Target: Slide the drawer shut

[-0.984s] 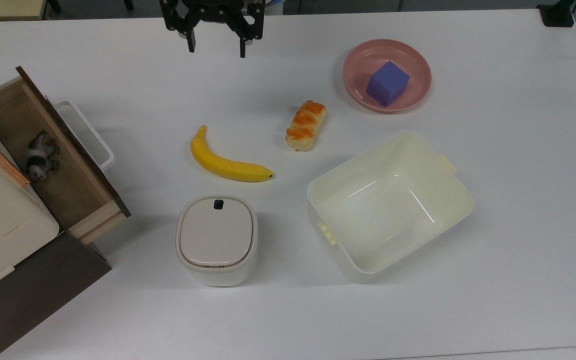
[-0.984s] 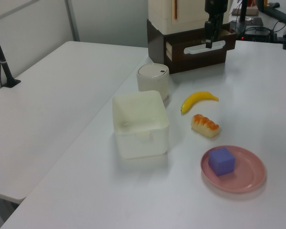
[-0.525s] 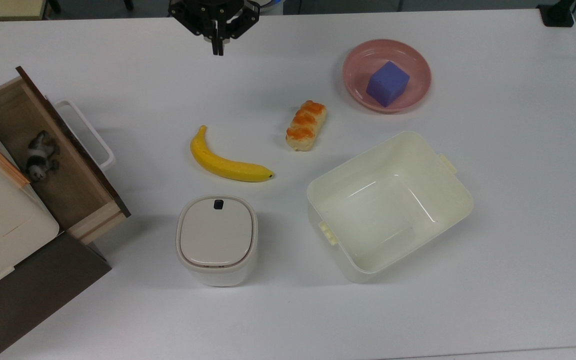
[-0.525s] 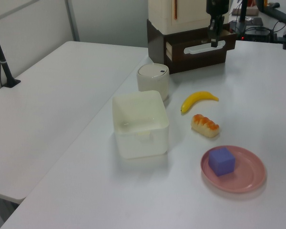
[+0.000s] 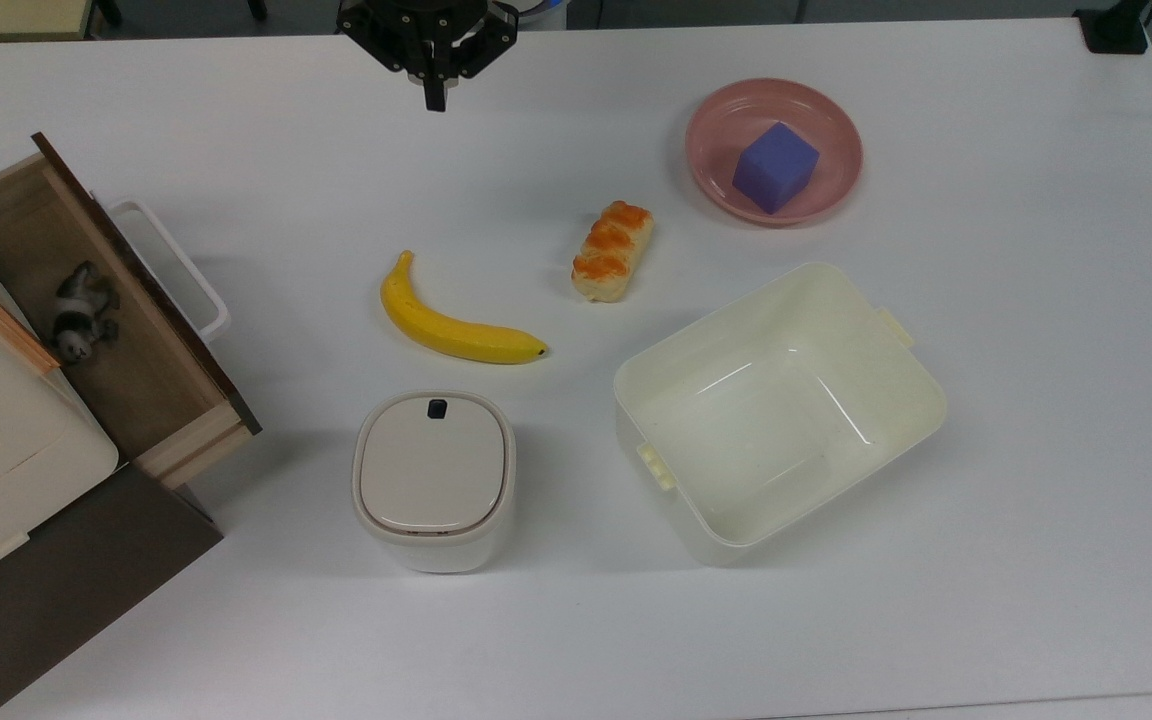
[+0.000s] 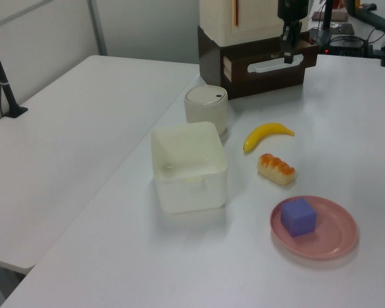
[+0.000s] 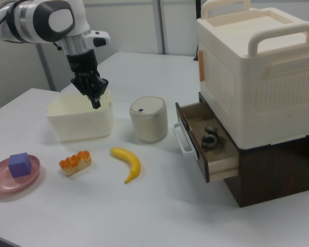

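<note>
Drawer: the drawer [image 5: 96, 310] stood pulled out of the brown cabinet [image 7: 278, 170] at the top view's left edge, its dark front panel facing the table and the white loop handle [image 5: 181, 265] jutting toward the banana.
Drawer contents: a small grey and white animal figurine [image 5: 79, 312] lay on the wooden floor, near the back of the drawer under the box's edge.
On the cabinet: a large cream box with handles [image 7: 257, 67] sat on top, overhanging the back of the drawer.
Large tub: the cream plastic tub [image 5: 896, 360] stood open at the top view's centre right, with nothing inside.
Small bin: the cream lidded bin [image 5: 433, 480] stood with its lid down, between the drawer and the tub, just below the banana in the top view.
Plate: the pink plate [image 5: 716, 125] held a purple cube [image 5: 776, 167].
Loose on the table: a yellow banana [image 5: 451, 325] and an orange-topped bread roll [image 5: 613, 250] lay near each other on the white table [image 5: 1036, 400].
Gripper: the gripper [image 5: 433, 98] hung at the top view's upper edge, well apart from the drawer, fingers pressed together on nothing.
</note>
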